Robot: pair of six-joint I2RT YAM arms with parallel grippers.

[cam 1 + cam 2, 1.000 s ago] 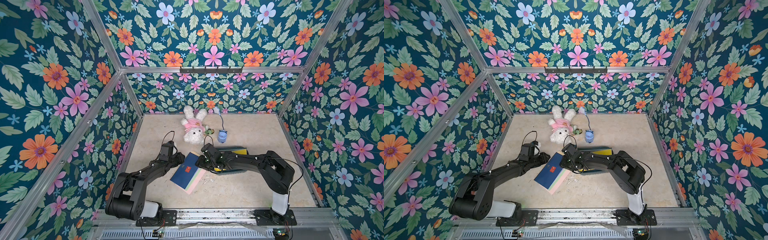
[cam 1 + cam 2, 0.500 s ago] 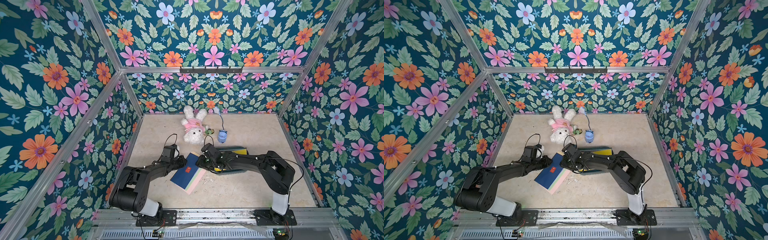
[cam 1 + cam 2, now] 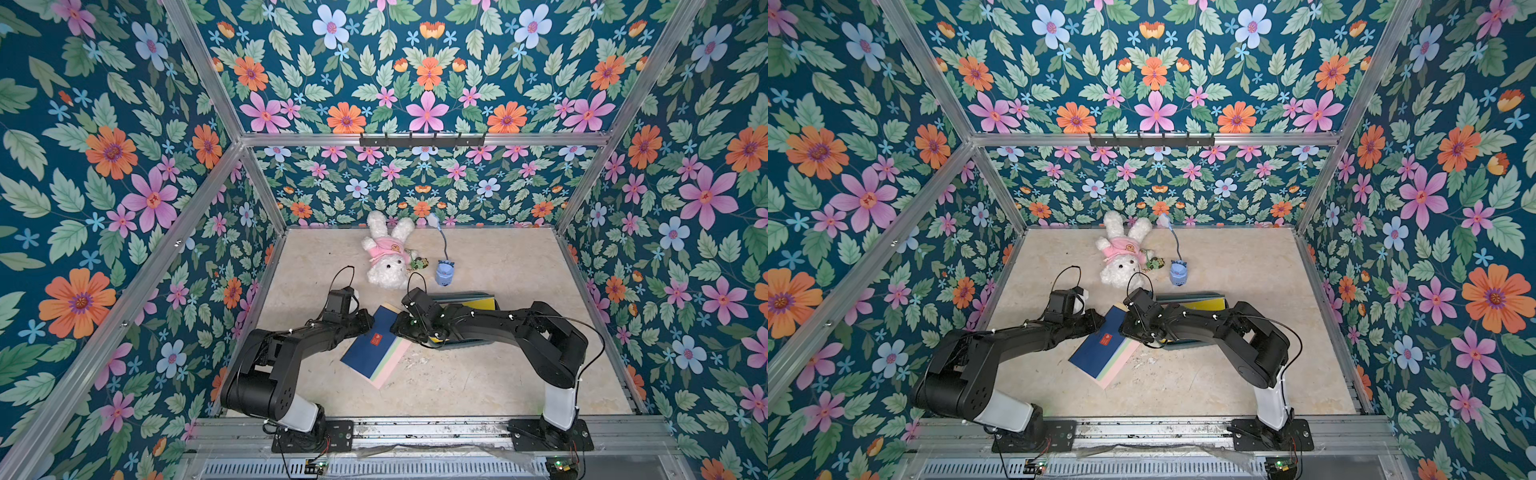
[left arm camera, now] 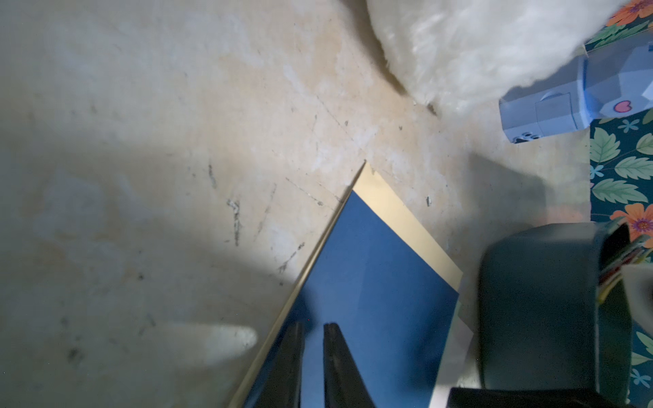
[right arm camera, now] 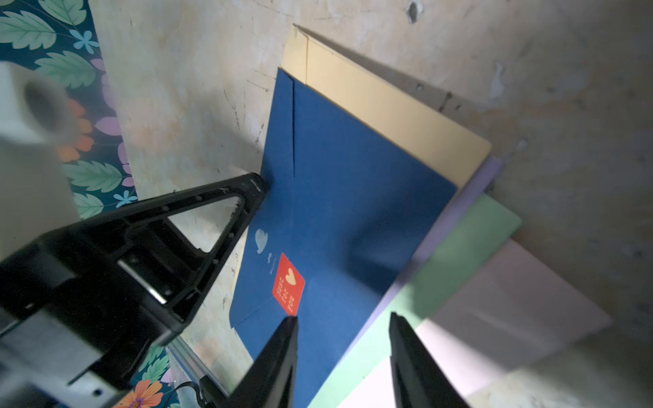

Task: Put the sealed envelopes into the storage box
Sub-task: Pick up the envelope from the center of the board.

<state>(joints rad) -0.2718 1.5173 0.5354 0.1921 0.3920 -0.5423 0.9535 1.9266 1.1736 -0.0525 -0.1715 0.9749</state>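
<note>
Covering the storage box (image 3: 461,296) is the right arm (image 3: 490,322).

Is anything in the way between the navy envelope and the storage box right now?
Yes. The right arm lies across the storage box, covering much of its opening, and the right gripper, jaws apart, hangs over the navy envelope on its box side. Nothing else visible blocks that path.

You are looking into a robot lab cell: an aluminium frame (image 3: 540,139) holds floral-print wall panels (image 3: 415,83) around a scuffed beige tabletop (image 3: 498,374), and the left arm (image 3: 291,345) and right arm (image 3: 498,322) are bolted to a front metal rail (image 3: 436,430).
</note>
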